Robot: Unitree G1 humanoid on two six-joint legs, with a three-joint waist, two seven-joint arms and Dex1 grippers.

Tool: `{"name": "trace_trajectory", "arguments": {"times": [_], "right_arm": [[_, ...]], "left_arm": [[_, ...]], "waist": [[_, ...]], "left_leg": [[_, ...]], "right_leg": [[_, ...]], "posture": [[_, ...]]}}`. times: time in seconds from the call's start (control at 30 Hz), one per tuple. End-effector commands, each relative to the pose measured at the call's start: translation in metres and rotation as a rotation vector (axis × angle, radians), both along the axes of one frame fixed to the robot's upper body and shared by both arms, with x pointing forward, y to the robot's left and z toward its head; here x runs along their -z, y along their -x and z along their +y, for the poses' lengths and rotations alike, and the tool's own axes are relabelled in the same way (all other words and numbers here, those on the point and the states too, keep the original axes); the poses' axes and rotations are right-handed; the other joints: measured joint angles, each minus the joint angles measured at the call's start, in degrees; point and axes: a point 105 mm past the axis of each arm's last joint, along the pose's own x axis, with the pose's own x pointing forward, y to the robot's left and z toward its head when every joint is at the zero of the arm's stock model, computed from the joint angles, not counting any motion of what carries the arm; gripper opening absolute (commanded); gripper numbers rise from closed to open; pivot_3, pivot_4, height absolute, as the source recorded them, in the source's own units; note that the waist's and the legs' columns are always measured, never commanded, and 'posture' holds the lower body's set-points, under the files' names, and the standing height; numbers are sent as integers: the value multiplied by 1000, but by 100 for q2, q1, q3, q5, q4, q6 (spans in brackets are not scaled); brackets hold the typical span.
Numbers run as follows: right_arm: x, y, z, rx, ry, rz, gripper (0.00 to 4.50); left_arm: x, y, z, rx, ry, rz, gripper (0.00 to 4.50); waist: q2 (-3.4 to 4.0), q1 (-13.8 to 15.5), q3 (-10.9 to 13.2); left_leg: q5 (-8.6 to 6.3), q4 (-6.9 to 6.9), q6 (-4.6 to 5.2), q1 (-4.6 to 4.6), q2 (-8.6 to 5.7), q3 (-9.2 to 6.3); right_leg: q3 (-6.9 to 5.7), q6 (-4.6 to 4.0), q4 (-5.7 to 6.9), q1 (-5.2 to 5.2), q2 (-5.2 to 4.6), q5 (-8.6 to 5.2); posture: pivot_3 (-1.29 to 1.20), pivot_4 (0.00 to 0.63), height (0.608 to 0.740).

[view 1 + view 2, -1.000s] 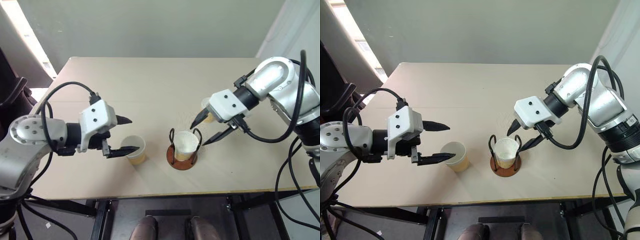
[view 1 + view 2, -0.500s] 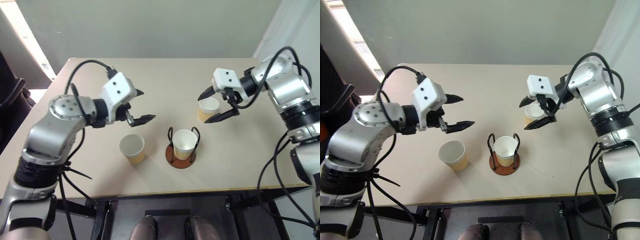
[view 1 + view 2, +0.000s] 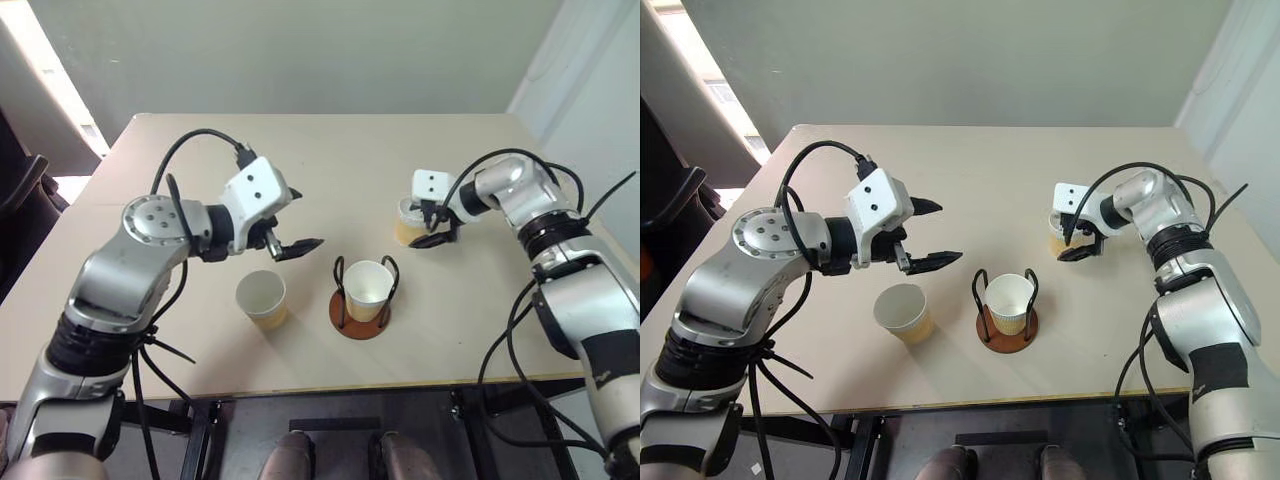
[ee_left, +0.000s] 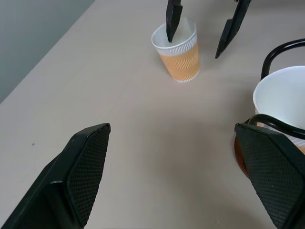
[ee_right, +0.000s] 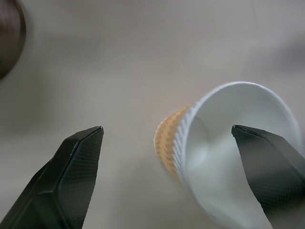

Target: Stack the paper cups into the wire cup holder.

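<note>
While the right gripper [image 3: 1072, 240] straddles the far paper cup's [image 3: 1059, 236] rim, jaws wide, it should centre before closing.

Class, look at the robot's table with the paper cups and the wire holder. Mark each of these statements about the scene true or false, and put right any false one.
1. One paper cup stands inside the wire cup holder. True.
2. The right gripper is shut on a cup. False: its jaws stand open at the far cup, one finger dipping inside the rim, one outside.
3. The left gripper holds a cup. False: it is open and empty, above the table.
4. A loose cup stands on the table left of the holder. True.
5. All three cups are stacked. False: two stand apart on the table.
</note>
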Motion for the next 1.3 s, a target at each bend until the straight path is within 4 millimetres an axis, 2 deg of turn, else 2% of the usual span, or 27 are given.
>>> {"name": "trace_trajectory", "arguments": {"times": [0.03,0.33,0.37,0.53,0.67,0.73,0.8,0.87,0.97,1.07,1.2,1.3], "right_arm": [[-16,-3,3,-18,-4,-49,3565],[-18,0,8,-77,11,-52,274],[-19,1,9,-85,9,-52,23],[-30,3,10,-122,9,-75,23],[-66,14,14,-211,-31,-126,23],[-99,30,22,-299,-107,-150,23],[-138,63,38,-437,-235,-164,23],[-150,90,45,-530,-271,-151,23],[-144,122,48,-630,-242,-98,23],[-139,141,55,-703,-230,-55,23],[-122,150,65,-759,-147,-33,23],[-113,153,69,-788,-99,-22,23]], "left_arm": [[-14,6,8,-27,-4,-56,4500],[-8,12,17,-62,-34,-48,4500],[-8,12,18,-65,-36,-49,4500],[-10,12,20,-67,-39,-53,4500],[-12,13,24,-65,-48,-55,4500],[-12,18,24,-33,-46,-45,4500],[-13,22,25,-7,-44,-38,4500],[-12,24,26,6,-43,-28,4500],[-9,27,24,34,-50,-7,4500],[-5,28,22,52,-61,6,4500],[0,26,20,51,-77,12,4500],[1,26,20,47,-82,12,4500]], "waist": [[0,1,0],[0,1,0],[0,1,0],[0,0,0],[3,2,2],[5,-3,3],[5,-6,3],[6,-2,3],[-11,13,-7],[-12,3,-6],[-10,-19,-4],[-10,-36,-4]], "left_leg": [[0,0,0,0,0,0],[0,0,-1,0,1,0],[0,0,-1,0,1,0],[1,0,-3,0,1,0],[1,-1,-4,-3,1,0],[1,0,-6,-9,1,1],[13,-1,-30,-16,1,4],[30,-3,-63,-31,7,3],[30,0,-76,-32,19,1],[26,7,-77,-17,20,0],[17,3,-49,-3,21,0],[15,0,-22,12,25,-1]], "right_leg": [[0,0,0,0,0,0],[0,-2,2,0,0,-1],[0,-2,3,0,0,-1],[-1,-3,3,0,0,-2],[-1,-3,2,-1,0,-2],[-2,-4,0,-5,0,-2],[-2,-5,-2,-13,2,-3],[-2,-10,-10,-23,10,-6],[-2,-25,-16,-15,27,-16],[6,-30,-19,0,29,-19],[11,-24,-5,-2,30,-15],[10,-80,17,-1,31,-43]], "posture": [[0,150,740],[0,150,740],[0,150,740],[0,150,740],[0,150,740],[0,150,740],[0,150,740],[0,150,740],[0,150,740],[0,150,740],[0,150,740],[0,150,740]]}}
